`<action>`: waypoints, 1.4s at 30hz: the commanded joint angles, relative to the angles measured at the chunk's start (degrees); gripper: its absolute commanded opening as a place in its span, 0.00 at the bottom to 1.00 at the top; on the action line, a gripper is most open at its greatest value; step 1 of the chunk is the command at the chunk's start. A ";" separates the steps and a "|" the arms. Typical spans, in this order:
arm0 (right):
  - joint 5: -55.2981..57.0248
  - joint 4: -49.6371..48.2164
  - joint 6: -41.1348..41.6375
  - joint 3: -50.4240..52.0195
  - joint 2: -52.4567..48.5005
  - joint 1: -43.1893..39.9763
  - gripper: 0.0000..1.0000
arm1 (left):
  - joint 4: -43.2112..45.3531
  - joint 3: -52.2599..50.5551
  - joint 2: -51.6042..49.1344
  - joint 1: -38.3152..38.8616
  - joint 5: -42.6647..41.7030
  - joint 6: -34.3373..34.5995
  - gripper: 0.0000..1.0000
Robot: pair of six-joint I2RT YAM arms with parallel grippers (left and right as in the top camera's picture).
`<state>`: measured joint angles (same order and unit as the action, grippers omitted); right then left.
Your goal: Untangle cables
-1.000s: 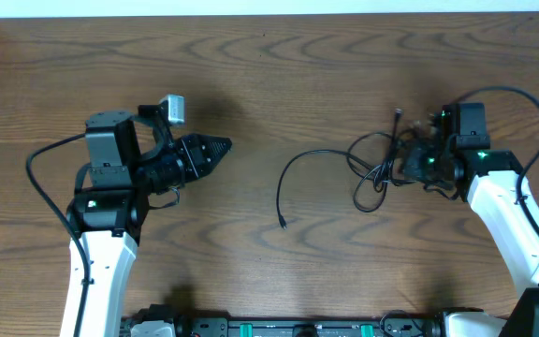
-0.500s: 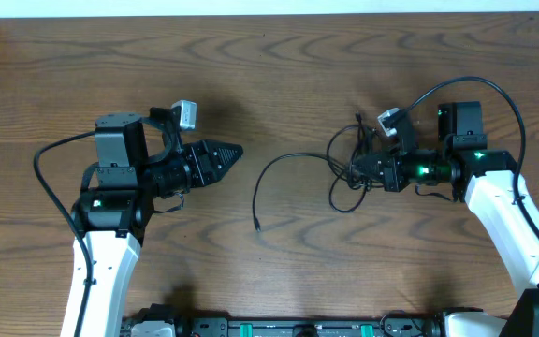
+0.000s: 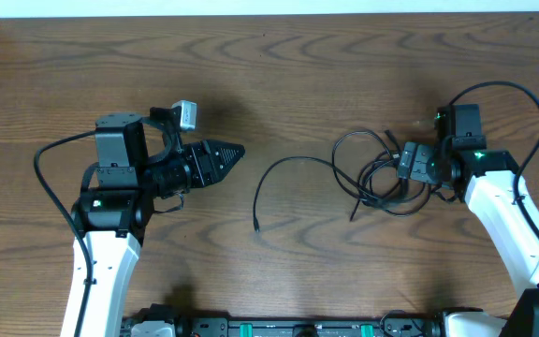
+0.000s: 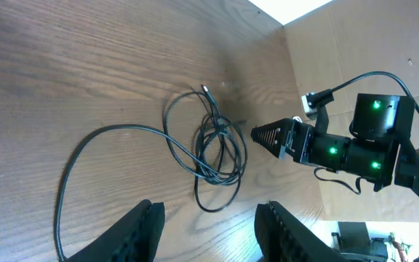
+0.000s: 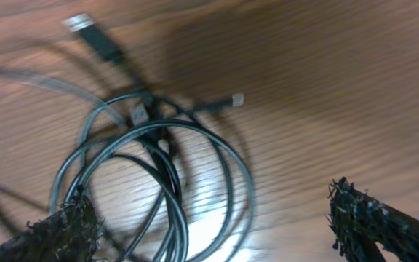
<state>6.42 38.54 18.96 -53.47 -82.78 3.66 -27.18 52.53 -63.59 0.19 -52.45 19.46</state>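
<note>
Wood-grain table (image 3: 344,56) fills the overhead view, and both arms are in play. Left arm (image 3: 110,215) rises from the near edge on the left side, its cone-shaped head pointing toward the middle of the table. Right arm (image 3: 503,206) comes up along the right edge, green lights glowing on its wrist, turned to face the left one.

Now the left end effector (image 3: 225,154): from its own wrist camera the two fingers stand apart with bare wood between them and nothing in their grip. It sits well apart from the cords.

Over to the right end effector (image 3: 402,167): its wrist camera shows the rough black fingers (image 5: 369,222) spread wide at the two sides of the view, holding nothing. It sits right at the right-hand side of the tangle.

And there are the cables (image 3: 378,176): thin black cords, looped over one another in a loose knot on the right half of the table, lying flat on the wood. One long strand (image 3: 279,161) arcs out of the knot toward the table's middle and curls down toward the near edge, finishing in a small plug end (image 3: 256,226).

Close up, a paler, blurred strand (image 5: 42,78) crosses the loops, a dark rectangular plug (image 5: 97,40) lies above them, and a tiny light-tipped plug (image 5: 235,100) points right.
</note>
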 commanded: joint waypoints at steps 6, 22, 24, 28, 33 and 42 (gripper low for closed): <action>-12.39 0.66 1.11 -2.73 2.36 -0.46 0.96 | -0.85 -0.79 0.74 0.17 -0.87 -0.61 0.50; -20.48 1.16 10.60 8.66 1.66 9.42 0.52 | -1.18 -0.79 0.74 0.17 -0.46 -1.88 0.50; -17.27 2.47 14.73 9.05 1.66 9.40 0.52 | -1.27 -0.79 0.74 0.17 -0.46 -1.88 0.50; -10.12 6.86 22.27 9.05 1.66 9.42 0.56 | -1.31 -0.79 0.74 0.17 -0.44 -1.88 0.50; -4.59 7.96 26.88 9.55 1.66 9.42 0.67 | -1.29 -0.79 0.72 0.17 -0.42 -1.88 0.51; -17.75 -15.04 6.10 16.76 1.27 10.10 0.60 | -1.55 -0.79 0.74 0.17 1.33 -1.88 0.51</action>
<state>-5.56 26.00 35.18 -38.85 -81.52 13.06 -28.40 52.53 -63.57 0.19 -52.31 19.00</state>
